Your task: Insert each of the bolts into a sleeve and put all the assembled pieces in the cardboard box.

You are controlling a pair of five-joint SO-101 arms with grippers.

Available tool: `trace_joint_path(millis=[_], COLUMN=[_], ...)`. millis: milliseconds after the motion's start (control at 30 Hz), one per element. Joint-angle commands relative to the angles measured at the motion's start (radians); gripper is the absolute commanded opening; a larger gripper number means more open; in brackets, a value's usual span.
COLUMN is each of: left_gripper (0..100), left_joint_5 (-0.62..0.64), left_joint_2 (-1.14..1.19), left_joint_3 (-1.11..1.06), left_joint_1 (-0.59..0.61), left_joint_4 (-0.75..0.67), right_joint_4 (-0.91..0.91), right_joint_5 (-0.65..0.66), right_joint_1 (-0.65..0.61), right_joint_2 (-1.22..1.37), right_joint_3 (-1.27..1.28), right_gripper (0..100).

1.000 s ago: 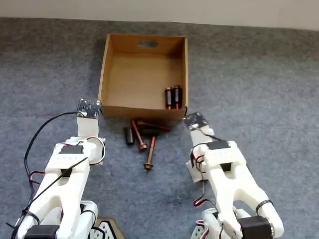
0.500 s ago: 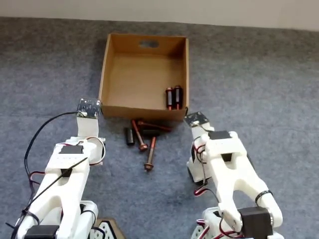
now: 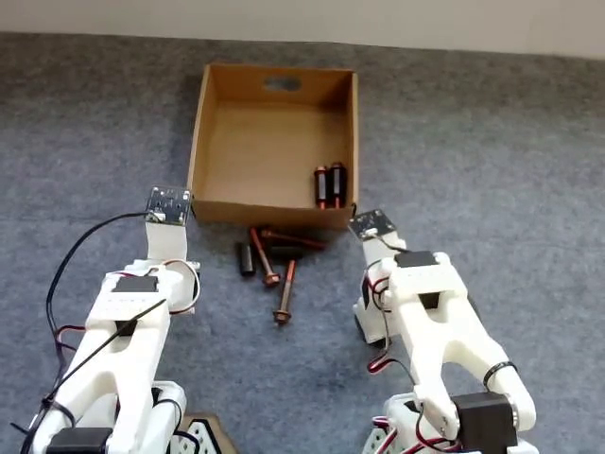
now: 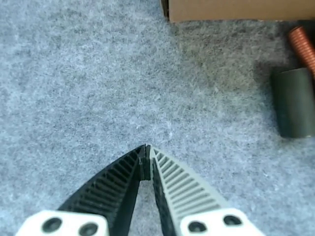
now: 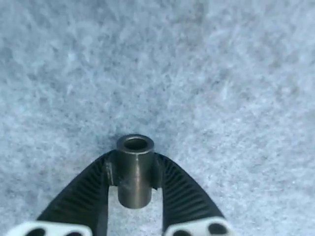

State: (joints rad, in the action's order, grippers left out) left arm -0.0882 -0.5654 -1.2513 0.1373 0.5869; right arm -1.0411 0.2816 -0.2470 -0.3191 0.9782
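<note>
Swinging a little toward the loose bolts (image 3: 285,284), the right pincer (image 5: 134,162) held a sleeve (image 5: 134,174) clamped over the table (image 3: 492,142), seemingly ready for insertion; the left pincer (image 4: 146,150) rested pressed together beside the cardboard box (image 3: 200,142).

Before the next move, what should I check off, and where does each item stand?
1. Right gripper clamped on sleeve: ok.
2. Sleeve's visible end open: ok.
3. Left gripper holding a bolt: not ok, shut and empty.
4. Loose bolts lying free on carpet: ok.
5. Box has room beside two assembled pieces: ok.
</note>
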Motion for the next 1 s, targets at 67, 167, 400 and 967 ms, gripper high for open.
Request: trace_joint_path(millis=[67,167,400,967], left_gripper=[3,3,3,3], left_joint_5=[0.006,0.006,0.006,0.006], left_joint_2=[-0.019,-0.019,-0.019,-0.019], left_joint_3=[0.002,0.002,0.002,0.002], left_joint_1=[-0.016,-0.016,-0.016,-0.016], left_joint_4=[-0.008,-0.008,-0.008,-0.008], right_joint_4=[0.008,0.01,0.01,-0.087], right_joint_5=[0.009,0.012,0.014,0.009], right_joint_1=[-0.002,-0.002,-0.002,0.002], right_joint_2=[-0.004,-0.004,-0.004,-0.015], right_joint_3=[-0.01,-0.01,-0.012,-0.077], right_gripper=[12.8,15.8,14.1,0.5])
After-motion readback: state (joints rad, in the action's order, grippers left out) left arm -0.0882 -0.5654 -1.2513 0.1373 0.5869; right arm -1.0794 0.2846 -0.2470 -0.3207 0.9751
